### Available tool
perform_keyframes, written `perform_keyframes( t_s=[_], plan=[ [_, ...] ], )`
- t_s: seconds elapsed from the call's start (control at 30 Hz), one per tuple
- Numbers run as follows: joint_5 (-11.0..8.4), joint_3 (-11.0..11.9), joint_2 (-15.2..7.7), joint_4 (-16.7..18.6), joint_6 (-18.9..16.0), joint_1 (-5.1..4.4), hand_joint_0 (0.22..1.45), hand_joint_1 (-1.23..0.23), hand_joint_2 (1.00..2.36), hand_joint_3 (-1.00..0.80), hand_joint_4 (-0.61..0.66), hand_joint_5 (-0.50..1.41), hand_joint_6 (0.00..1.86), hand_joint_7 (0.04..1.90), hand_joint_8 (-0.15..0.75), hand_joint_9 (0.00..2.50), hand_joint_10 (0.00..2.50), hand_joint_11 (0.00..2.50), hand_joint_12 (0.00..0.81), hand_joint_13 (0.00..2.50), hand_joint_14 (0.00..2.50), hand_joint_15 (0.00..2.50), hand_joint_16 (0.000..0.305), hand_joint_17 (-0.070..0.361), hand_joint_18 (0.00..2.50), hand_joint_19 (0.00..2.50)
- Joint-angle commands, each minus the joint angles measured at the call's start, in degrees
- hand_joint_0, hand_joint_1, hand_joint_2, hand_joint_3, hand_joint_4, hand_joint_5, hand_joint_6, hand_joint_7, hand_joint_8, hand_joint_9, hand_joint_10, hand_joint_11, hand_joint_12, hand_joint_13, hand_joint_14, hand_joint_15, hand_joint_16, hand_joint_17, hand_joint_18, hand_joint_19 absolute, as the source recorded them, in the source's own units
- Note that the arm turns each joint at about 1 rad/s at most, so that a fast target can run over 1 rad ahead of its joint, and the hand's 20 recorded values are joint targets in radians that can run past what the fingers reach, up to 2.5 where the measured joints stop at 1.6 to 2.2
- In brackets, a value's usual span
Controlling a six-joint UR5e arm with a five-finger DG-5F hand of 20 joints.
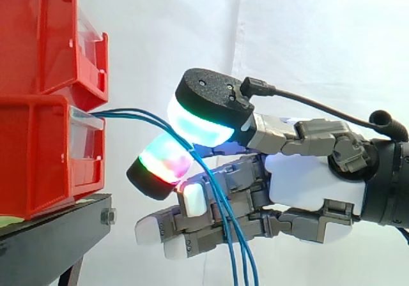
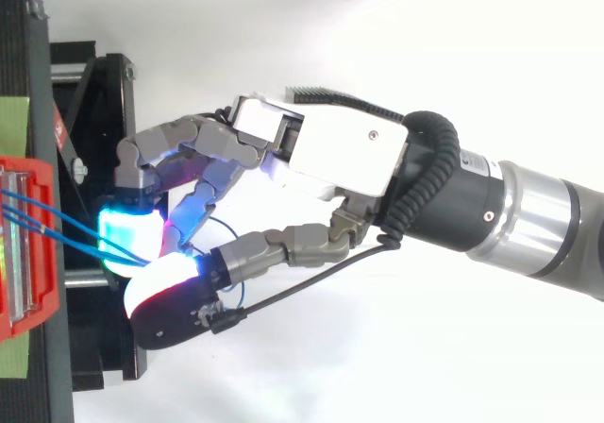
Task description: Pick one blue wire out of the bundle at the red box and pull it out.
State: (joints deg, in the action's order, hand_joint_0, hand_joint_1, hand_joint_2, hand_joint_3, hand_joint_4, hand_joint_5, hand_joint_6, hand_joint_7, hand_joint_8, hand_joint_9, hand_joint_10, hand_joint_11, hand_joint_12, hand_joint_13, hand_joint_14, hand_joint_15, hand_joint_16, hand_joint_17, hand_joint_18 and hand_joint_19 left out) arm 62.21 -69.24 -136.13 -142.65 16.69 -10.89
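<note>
At the left edge of the side view, two red bins sit stacked on a black stand [image 1: 57, 225]: upper bin [image 1: 38, 37] and lower bin [image 1: 38, 158]. A white curtain [image 1: 192, 24] hangs behind.

Blue wires [image 1: 131, 112] leave over the clear front panel of the lower bin, just under the upper bin. They run right in a shallow arc and pass in between two glowing pads [image 1: 198, 123] of the hand [image 1: 313, 184]. Below the pads the wires drop steeply across the lower fingers and go out at the bottom edge as several strands.

The hand comes in from the right, with its palm level with the lower bin. It is grasping the blue wires, with the thumb and one finger brought together on them. The upper pad glows green-cyan and the lower pad green to red. The other fingers lie straighter underneath, with white pads. Probably more than one strand is clamped, but the pads hide the contact.

Top view: the hand [image 2: 330, 149] reaches left. The wires [image 2: 66, 227] run from the left edge across the black stand to a cyan pad and a white-red pad. Both pads sit near the bin, apart from it.
</note>
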Motion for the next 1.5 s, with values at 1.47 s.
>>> perform_keyframes(
  t_s=[1.47],
  plan=[
    [0.02,-0.01,-0.02,0.26,1.24,0.08,0.60,-0.76,1.02,-0.20,0.20,-0.08,0.60,1.31,0.205,1.06,0.02,0.61,0.313,0.68,0.02,0.43,0.048,0.109,0.47,0.57]
  ],
)
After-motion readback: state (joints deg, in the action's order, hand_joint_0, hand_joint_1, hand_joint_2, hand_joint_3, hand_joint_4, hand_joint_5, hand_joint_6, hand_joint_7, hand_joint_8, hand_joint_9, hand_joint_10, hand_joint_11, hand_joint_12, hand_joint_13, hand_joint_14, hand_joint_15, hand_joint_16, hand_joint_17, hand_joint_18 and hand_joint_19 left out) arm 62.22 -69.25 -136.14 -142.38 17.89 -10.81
